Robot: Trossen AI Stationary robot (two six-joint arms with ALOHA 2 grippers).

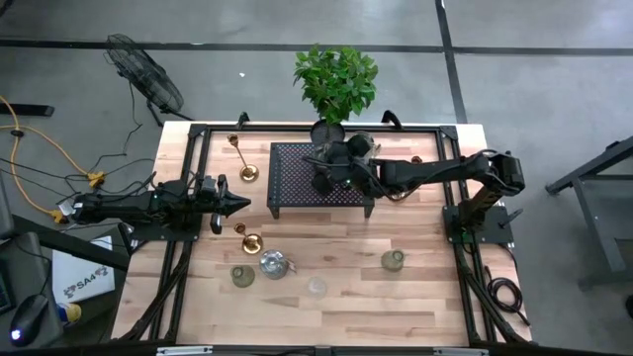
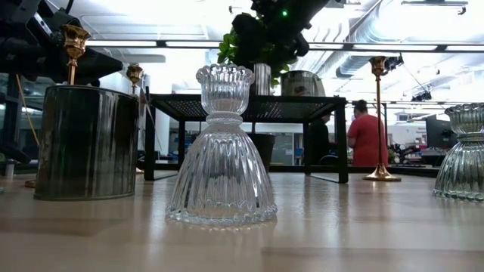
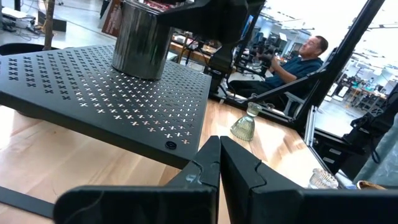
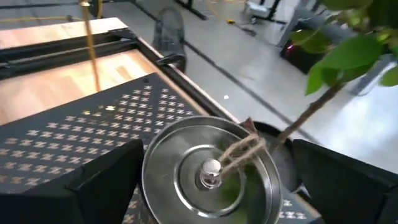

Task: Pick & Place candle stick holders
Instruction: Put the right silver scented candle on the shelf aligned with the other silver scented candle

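High view: right gripper (image 1: 326, 168) sits over the black perforated stand (image 1: 297, 188), just in front of the potted plant (image 1: 336, 81); jaws spread wide, one on each side of a shiny silver holder (image 4: 208, 171) that stands upright on the stand; in the right wrist view the holder lies between the two fingers (image 4: 102, 180) with a gap on both sides, so nothing is gripped; a bit of twine lies across its top; leaves hang just beyond the jaws.

Left gripper (image 1: 235, 205) rests over the table (image 1: 415, 307) just beside the stand's near-left corner; jaws closed tight on nothing, fingertips (image 3: 219, 163) meeting in the left wrist view; the stand's edge is right ahead of them, with the silver holder farther back on it.

Other holders: one slim brass stick (image 1: 243, 158) upright on the table past the left jaws, beside the stand's left edge; one brass stick (image 1: 249, 240) close behind the left jaws; greenish holder (image 1: 242, 276), silver-grey holder (image 1: 274, 264) and clear glass holder (image 1: 316, 288) farther back toward the table's front; another greenish holder (image 1: 393, 260) well apart from both jaws, on the right arm's side of the table.

Low view: clear glass holder (image 2: 223, 151) upright in front; metal tin (image 2: 87, 143) beside it; person in a red shirt (image 2: 369, 136) in the room behind.
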